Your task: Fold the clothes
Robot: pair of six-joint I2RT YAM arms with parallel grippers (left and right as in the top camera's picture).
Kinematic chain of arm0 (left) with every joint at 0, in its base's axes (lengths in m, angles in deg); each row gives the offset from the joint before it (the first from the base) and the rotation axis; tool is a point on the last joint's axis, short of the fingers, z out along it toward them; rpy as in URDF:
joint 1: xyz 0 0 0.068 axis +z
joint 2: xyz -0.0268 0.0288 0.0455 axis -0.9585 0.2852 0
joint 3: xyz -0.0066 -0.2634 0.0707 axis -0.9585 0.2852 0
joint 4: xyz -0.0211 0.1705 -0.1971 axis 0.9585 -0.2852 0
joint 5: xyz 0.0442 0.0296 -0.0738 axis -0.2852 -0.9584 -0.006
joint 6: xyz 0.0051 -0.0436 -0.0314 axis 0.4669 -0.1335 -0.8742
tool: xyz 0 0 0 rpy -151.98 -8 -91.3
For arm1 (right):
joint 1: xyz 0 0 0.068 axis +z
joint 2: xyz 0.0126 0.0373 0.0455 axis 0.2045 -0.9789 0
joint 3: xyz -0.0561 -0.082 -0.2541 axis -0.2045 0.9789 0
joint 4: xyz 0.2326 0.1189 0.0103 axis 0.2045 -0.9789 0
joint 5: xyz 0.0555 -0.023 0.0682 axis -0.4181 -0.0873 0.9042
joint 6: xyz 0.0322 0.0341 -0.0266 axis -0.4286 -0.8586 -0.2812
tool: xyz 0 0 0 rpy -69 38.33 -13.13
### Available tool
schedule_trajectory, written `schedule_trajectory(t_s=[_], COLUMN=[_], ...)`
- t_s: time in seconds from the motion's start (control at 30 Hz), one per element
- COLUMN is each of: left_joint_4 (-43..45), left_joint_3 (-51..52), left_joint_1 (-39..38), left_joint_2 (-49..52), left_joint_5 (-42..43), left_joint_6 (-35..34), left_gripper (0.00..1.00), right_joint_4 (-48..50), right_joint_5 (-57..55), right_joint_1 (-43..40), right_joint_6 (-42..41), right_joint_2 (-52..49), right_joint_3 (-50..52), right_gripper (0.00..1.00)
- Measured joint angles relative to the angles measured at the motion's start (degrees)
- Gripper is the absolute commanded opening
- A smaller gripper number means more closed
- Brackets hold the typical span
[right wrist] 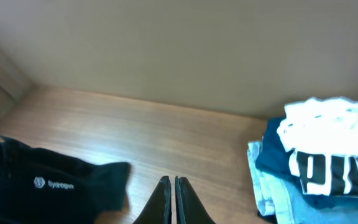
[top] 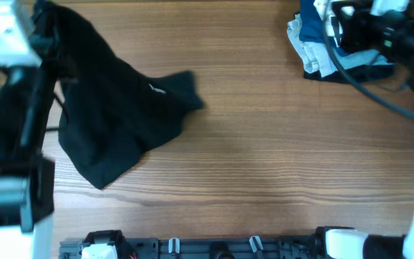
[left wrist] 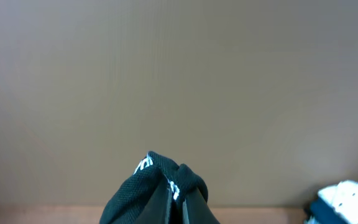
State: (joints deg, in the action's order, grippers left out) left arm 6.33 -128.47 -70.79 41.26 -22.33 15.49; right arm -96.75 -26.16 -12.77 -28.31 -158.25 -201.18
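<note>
The black polo shirt (top: 113,115) hangs from my left gripper over the left half of the wooden table (top: 279,144), its upper corner drawn up toward the left arm. In the left wrist view my left gripper (left wrist: 178,198) is shut on a bunched fold of the shirt (left wrist: 142,193), white print showing at the pinch. My right gripper (right wrist: 171,182) is shut with nothing between its fingers, hovering over bare wood. From there the shirt (right wrist: 48,183) with its small white logo is at the lower left. The right arm (top: 369,29) is at the far right corner.
A pile of other garments (top: 315,50) sits at the back right: a white one (right wrist: 322,124) on top, a navy one with white lettering (right wrist: 328,171), and pale blue fabric (right wrist: 269,186) beneath. A rail with fixtures (top: 192,248) runs along the front edge.
</note>
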Motion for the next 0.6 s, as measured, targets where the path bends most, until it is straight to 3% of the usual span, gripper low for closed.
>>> schedule_trajectory(t_s=[0.17,0.37,0.6], left_joint_4=[-0.2,2.4,23.8], left_joint_3=[-0.1,-0.2,-0.2], left_joint_1=[0.0,0.0,0.0], left_joint_2=[-4.5,-3.2,4.6], left_joint_5=[1.6,3.2,6.1], left_joint_6=[0.0,-3.3,-12.6], left_gripper=[0.04,0.04,0.04], right_joint_4=[-3.3,-7.0,-9.2], right_joint_5=[3.2,5.9,10.3], right_joint_1=[0.1,0.8,5.4], right_joint_6=[0.8,1.8,3.2], right_joint_2=[1.2,-2.8,-8.5], right_joint_3=[-0.5,0.9,1.5], right_gripper=[0.35,0.56,0.64])
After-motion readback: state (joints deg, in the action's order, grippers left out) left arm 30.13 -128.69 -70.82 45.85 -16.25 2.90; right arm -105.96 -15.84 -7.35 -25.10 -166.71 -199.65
